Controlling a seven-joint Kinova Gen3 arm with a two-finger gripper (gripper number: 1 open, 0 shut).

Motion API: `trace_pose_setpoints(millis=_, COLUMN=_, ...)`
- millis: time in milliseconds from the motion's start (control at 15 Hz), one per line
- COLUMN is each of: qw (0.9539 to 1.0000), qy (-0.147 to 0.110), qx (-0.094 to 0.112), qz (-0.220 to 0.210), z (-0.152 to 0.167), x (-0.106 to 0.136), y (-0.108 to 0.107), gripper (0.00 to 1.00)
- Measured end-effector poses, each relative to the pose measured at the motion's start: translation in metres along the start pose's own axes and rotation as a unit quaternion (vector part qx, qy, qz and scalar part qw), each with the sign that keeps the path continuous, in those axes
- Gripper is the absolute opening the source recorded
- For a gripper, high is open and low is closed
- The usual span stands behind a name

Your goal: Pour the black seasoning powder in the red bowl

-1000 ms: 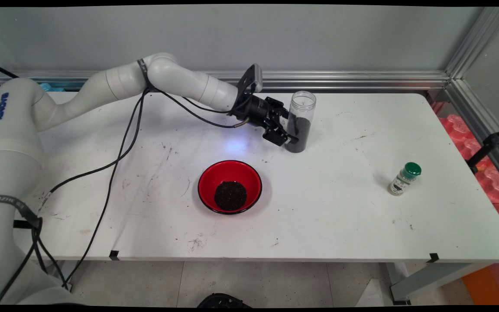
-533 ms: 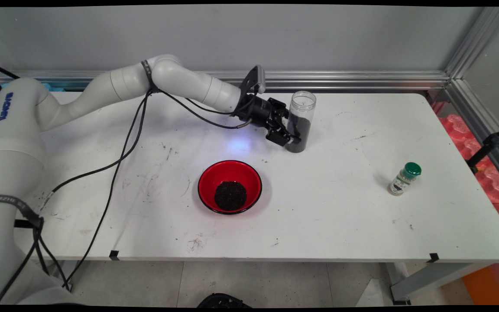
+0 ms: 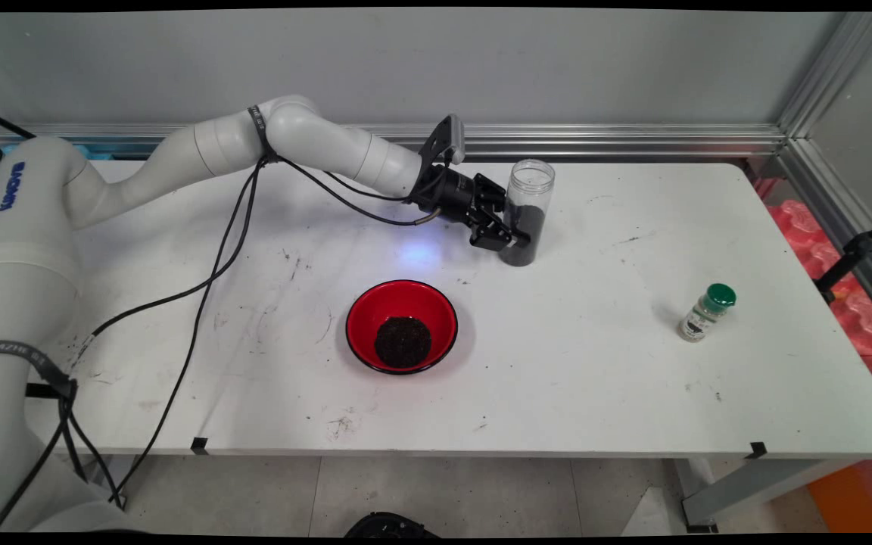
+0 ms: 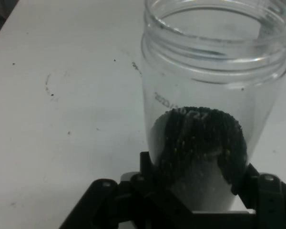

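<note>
Your end effector grasps the clear jar of dark granules, upright on the worktop, beyond the red bowl.

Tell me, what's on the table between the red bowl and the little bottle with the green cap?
Nothing: between the red bowl and the small green-capped bottle the main view shows only bare white table with faint smudges.

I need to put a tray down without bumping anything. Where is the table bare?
Bare patches: between the red bowl and the green-capped spice bottle, and along the near edge of the table. It is crowded at the far middle, where the gripper clasps the clear jar.
</note>
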Motion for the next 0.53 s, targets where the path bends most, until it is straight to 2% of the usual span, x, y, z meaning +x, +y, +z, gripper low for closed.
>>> trace_pose_setpoints(millis=533, qw=1.0, qy=0.004, qx=0.005, qz=0.004, z=-0.0076, x=0.0074, y=-0.0025, gripper=0.0)
